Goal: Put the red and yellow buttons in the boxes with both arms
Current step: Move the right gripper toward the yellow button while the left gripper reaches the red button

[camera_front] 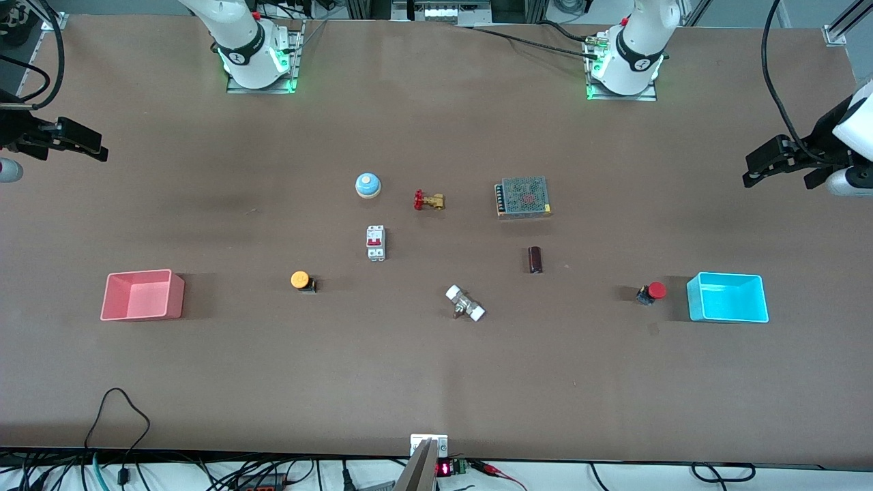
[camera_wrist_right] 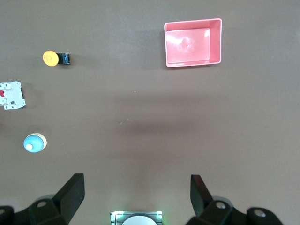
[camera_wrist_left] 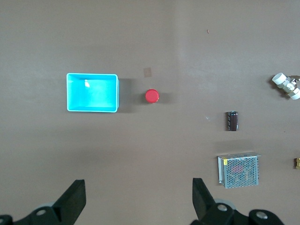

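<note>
The red button (camera_front: 653,292) stands beside the cyan box (camera_front: 727,318), toward the left arm's end of the table. The yellow button (camera_front: 301,279) stands upright, some way from the pink box (camera_front: 176,296) at the right arm's end. Both boxes are empty. My left gripper (camera_front: 779,181) hangs open and empty high over its end of the table. Its wrist view shows the red button (camera_wrist_left: 152,96) and the cyan box (camera_wrist_left: 117,93) below the gripper (camera_wrist_left: 138,185). My right gripper (camera_front: 75,151) hangs open and empty over the other end. Its wrist view shows the yellow button (camera_wrist_right: 50,57) and the pink box (camera_wrist_right: 192,64) below the gripper (camera_wrist_right: 136,180).
In the middle of the table lie a blue dome with a pale base (camera_front: 367,185), a brass valve with a red handle (camera_front: 428,200), a meshed power supply (camera_front: 523,197), a white breaker (camera_front: 376,242), a brown cylinder (camera_front: 535,259) and a white-ended fitting (camera_front: 465,303).
</note>
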### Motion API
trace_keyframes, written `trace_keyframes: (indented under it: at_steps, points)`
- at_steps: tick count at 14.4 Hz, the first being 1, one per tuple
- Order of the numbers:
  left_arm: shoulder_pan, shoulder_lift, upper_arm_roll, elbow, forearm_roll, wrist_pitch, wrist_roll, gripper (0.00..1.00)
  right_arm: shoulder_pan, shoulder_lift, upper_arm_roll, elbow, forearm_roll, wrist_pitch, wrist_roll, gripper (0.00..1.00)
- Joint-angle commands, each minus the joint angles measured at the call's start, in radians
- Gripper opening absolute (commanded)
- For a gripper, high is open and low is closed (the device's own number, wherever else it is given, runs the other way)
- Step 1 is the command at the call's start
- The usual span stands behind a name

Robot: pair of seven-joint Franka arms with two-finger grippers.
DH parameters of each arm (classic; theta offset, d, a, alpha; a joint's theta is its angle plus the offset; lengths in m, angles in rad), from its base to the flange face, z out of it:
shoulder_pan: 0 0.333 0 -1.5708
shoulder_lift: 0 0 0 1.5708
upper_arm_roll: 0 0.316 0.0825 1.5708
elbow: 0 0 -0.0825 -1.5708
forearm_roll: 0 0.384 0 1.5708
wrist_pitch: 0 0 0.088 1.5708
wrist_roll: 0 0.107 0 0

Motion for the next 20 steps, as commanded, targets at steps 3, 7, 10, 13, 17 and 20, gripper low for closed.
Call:
trace_keyframes:
  at_steps: [3,7,10,13,17,20]
  points:
    - [0.006,-0.020,-0.008,-0.020,-0.003,0.000,-0.008,1.00,0.004,-0.027,0.007,-0.040,-0.014,0.014,0.006,1.00]
    - [0.006,0.049,-0.008,-0.017,-0.003,0.058,0.010,1.00,0.072,0.047,0.009,-0.084,-0.006,0.113,0.010,1.00]
    - [0.003,0.127,-0.008,-0.009,-0.001,0.078,0.012,1.00,0.130,0.134,0.009,-0.148,-0.004,0.242,0.100,1.00]
    - [-0.008,0.234,-0.005,-0.005,-0.001,0.143,0.009,1.00,0.199,0.247,0.009,-0.141,-0.003,0.359,0.185,1.00]
    - [-0.012,0.366,-0.005,-0.005,0.006,0.195,-0.002,1.00,0.253,0.352,0.009,-0.135,0.064,0.526,0.233,1.00]
    - [-0.014,0.477,-0.003,-0.003,0.008,0.254,-0.003,1.00,0.276,0.436,0.009,-0.106,0.104,0.615,0.242,1.00]
